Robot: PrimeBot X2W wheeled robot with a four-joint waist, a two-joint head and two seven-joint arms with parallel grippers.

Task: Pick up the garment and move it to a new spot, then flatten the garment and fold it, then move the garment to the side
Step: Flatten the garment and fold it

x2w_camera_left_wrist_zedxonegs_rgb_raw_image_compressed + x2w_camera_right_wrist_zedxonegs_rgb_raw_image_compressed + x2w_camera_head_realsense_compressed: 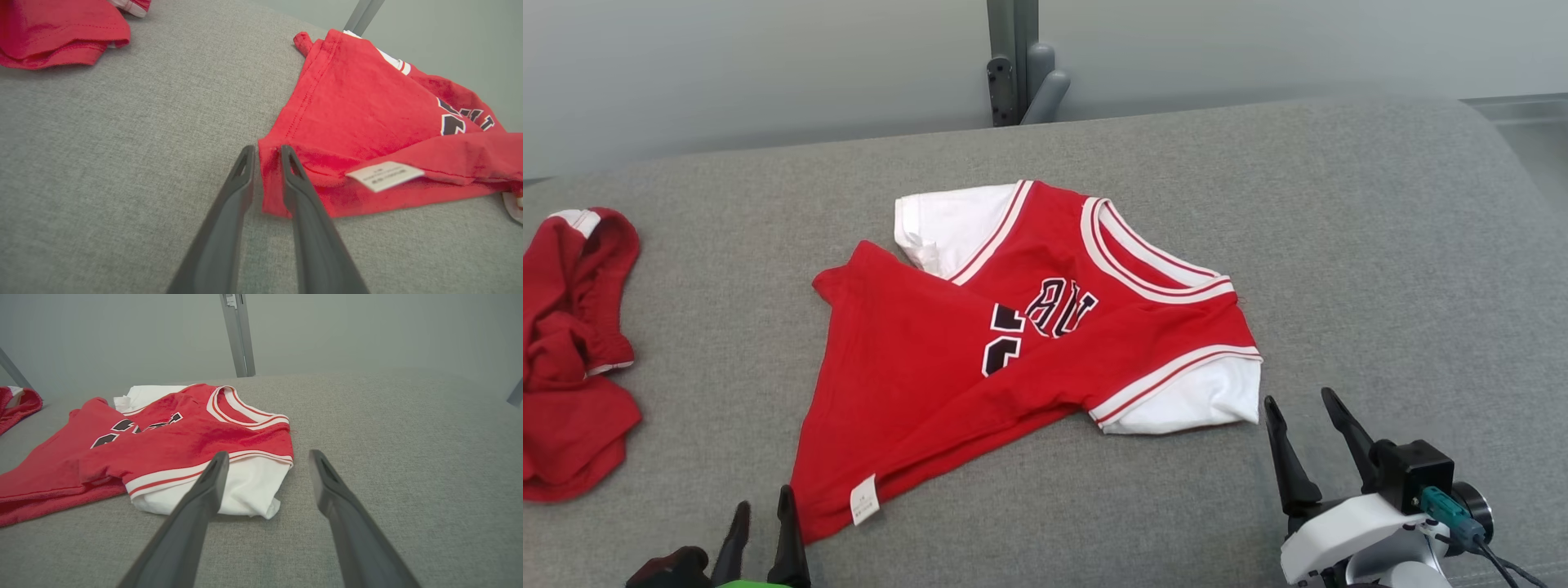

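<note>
Red jersey (931, 367) spread half-folded across the middle of the grey bench (1380, 245), one hand at each lower corner of the frame.

At the far left edge lies a second crumpled red garment (572, 351), well apart from the jersey. At the lower left, the left hand (764, 498) has its two dark fingers slightly parted at the jersey's near corner, and the left wrist view shows the red hem in the narrow gap between them, beside a white label (384, 175). The jersey's lower half is folded up at a slant, partly covering the black lettering. Its white sleeves stick out at upper left and lower right. At the lower right, the right hand (1298, 398) is spread wide with nothing in it, just beside the near white sleeve (245, 490).
</note>
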